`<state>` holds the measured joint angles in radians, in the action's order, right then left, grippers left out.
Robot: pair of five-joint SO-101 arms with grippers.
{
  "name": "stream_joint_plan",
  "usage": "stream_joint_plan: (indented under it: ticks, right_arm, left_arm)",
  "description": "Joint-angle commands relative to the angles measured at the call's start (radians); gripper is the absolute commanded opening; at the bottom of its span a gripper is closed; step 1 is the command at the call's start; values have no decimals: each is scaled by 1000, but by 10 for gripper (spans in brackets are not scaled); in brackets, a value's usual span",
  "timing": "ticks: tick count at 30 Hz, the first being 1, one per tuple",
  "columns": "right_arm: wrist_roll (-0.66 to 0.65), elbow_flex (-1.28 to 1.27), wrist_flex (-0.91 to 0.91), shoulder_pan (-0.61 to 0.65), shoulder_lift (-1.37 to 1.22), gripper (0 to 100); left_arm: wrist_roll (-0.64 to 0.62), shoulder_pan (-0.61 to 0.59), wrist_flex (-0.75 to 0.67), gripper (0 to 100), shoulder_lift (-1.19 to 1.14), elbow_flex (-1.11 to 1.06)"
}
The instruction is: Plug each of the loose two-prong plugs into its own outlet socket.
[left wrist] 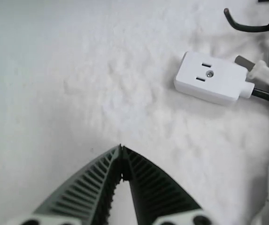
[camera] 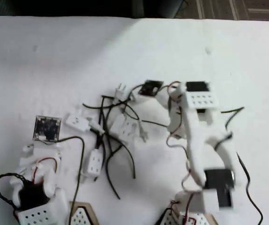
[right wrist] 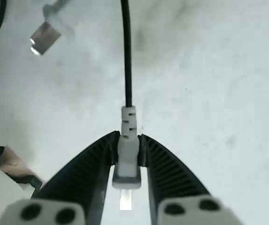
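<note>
Across the table: a white, faintly rumpled cloth (camera: pixel 40 61) covers the whole surface I work on.
Beyond the far edge: a dark strip (camera: pixel 78 7) and a patch of tan striped floor (camera: pixel 237 8).
Arms: two, white-bodied. My left arm (camera: pixel 35 197) sits folded at the near left corner, and my right arm (camera: pixel 200 140) stretches out to the middle of the cloth.
Right claw (right wrist: pixel 127 138): narrow, its black ribbed fingers pinched on the body of a white two-prong plug (right wrist: pixel 125 161).
Held plug's axis: in line with my claw, prongs toward my wrist, its thin black cord (right wrist: pixel 126 56) running straight out past my fingertips.
Left claw (left wrist: pixel 121 149): closed tip to tip with nothing between, over bare cloth.
Sockets counted: three white rectangular blocks: left socket block (camera: pixel 77 120), near socket block (camera: pixel 95 163) and middle socket block (camera: pixel 125 127).
Left socket block (left wrist: pixel 211 79): flat, face up, near my left claw but apart from it. A black cable leaves one short end.
Loose plugs counted: three I can pick out. A side plug (left wrist: pixel 265 72) with a grey prong lies just beside that cable end. A far plug (camera: pixel 120 91) has its prongs toward the far edge. A right plug (camera: pixel 142 135) lies at the tangle's right.
Tangle: black cables (camera: pixel 108 145) cross between the blocks, so I cannot be sure of the total.
</note>
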<state>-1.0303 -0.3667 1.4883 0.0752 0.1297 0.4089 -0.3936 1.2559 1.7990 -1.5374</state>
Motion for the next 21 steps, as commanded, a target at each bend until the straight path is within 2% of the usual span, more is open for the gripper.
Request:
stream_joint_plan:
  ticks: [1,4,8,14,18,21]
  right_arm:
    - [51,-14,61,-41,206,19]
    - [78,-74,59,-53,343,19]
    - [163,-132,59,-51,553,19]
    - [296,-210,31,-50,839,19]
    - [364,-313,-25,-45,944,19]
    - [393,-400,-87,-45,969,19]
  left_arm:
    - [-9,8,-26,24,-1,95]
    - [-8,8,-25,24,-1,184]
    - [61,30,-23,23,-7,282]
    - [101,104,-23,23,-8,304]
    - [103,166,-23,23,-28,318]
    - [106,196,-23,23,-159,371]
